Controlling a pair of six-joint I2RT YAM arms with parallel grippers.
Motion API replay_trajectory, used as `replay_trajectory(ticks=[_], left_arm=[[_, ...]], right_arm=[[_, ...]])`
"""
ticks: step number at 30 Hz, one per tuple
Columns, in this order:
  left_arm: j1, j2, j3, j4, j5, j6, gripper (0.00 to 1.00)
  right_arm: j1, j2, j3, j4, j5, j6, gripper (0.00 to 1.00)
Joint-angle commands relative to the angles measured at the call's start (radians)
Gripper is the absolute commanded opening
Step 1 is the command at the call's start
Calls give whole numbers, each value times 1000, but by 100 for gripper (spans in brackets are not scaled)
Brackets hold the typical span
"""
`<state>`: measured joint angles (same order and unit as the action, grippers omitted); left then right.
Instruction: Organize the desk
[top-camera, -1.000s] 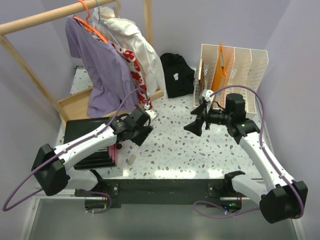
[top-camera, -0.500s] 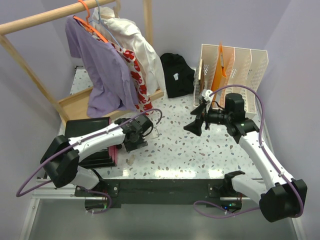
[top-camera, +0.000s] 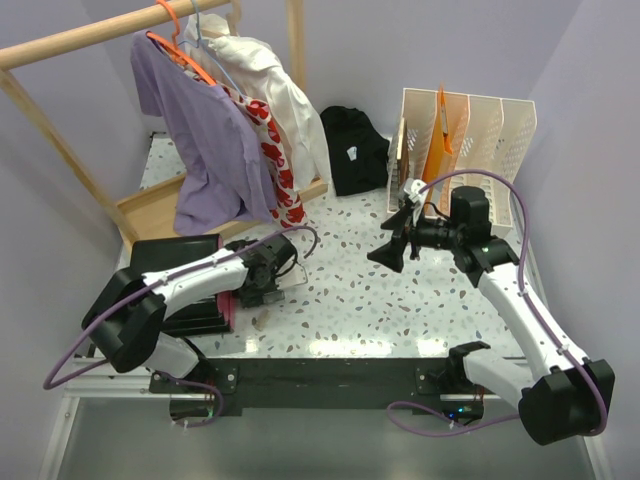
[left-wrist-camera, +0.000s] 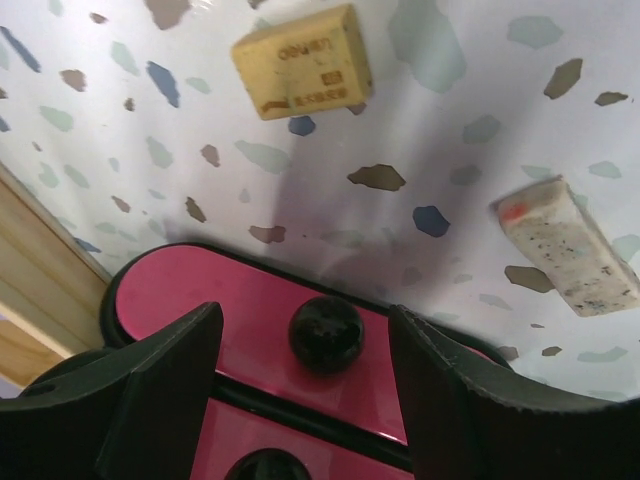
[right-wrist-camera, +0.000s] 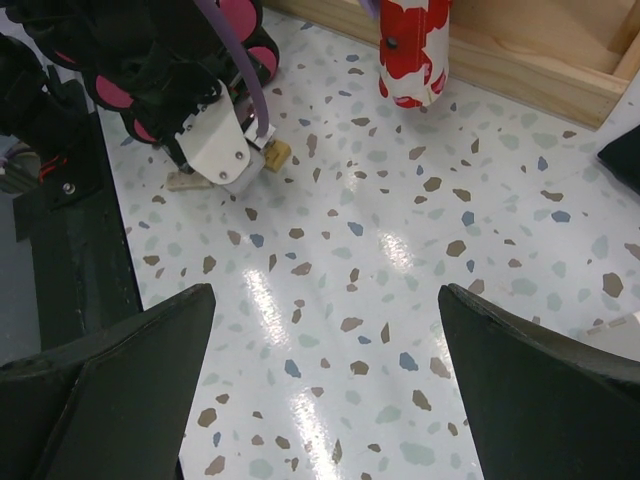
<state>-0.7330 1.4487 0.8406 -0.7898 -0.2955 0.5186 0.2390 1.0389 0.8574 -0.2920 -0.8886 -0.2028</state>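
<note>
**Left gripper (left-wrist-camera: 303, 330) and right gripper (right-wrist-camera: 325, 320) spread over the desk (top-camera: 380, 300).**
We hold the left straddling the knob (left-wrist-camera: 325, 335) of the pink case (left-wrist-camera: 200, 300) at 8 o'clock, likely to grasp it; the right waits clear at 3 o'clock.

White terrazzo desk (left-wrist-camera: 440, 120): brown, tan, blue-grey specks. Ahead of black left gripper (left-wrist-camera: 303, 325): tan rectangular eraser block (left-wrist-camera: 302, 60), dark print; off-white speckled eraser bar (left-wrist-camera: 568, 248), red tip. Between its jaws: glossy magenta case (left-wrist-camera: 210, 300), black round knob (left-wrist-camera: 326, 333). Ahead of right gripper (right-wrist-camera: 325, 300): white cloth (right-wrist-camera: 412, 45), red flower print.
</note>
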Motion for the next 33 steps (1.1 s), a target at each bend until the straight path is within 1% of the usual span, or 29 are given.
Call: replay_trajectory(ticks=[1,6,7,8,9,12,14,15,16,18,19,23,25,27,33], left_arm=[[21,12,-14,23,7,37,73],[34,32,-18,34,-4,41,72],[34,38,-17,37,-2,40,60],[34,39,-17,38,-10,40,51],[34,41,-17,35,-13,41,46],[34,42,-12,31,-1,37,44],[32,42,-9,29,4,35,40],[33,44,-5,27,7,32,37],[34,47,2,26,12,31,31],[34,56,38,12,41,17,27],[32,74,54,5,53,11,24],[29,143,164,-41,139,-20,20],[11,177,183,-51,167,-32,18],[-15,188,189,-40,165,-37,18],[-39,170,192,-22,160,-66,17]], right_arm=[[-6,-36,6,7,-39,-3,99],[-6,-40,8,8,-49,3,99],[-6,-40,8,8,-49,3,99],[-4,-46,6,7,-50,3,99],[-6,-48,6,7,-50,5,99],[-7,-54,6,10,-52,6,99],[-9,-56,8,7,-52,8,99],[-9,-56,8,10,-53,8,99],[-9,-57,8,8,-53,6,99],[-9,-57,8,8,-53,8,99],[-9,-57,8,8,-53,8,99],[-10,-59,9,8,-52,6,99],[-10,-60,9,7,-50,5,99],[-10,-60,9,5,-49,5,99],[-12,-53,9,7,-52,3,99]])
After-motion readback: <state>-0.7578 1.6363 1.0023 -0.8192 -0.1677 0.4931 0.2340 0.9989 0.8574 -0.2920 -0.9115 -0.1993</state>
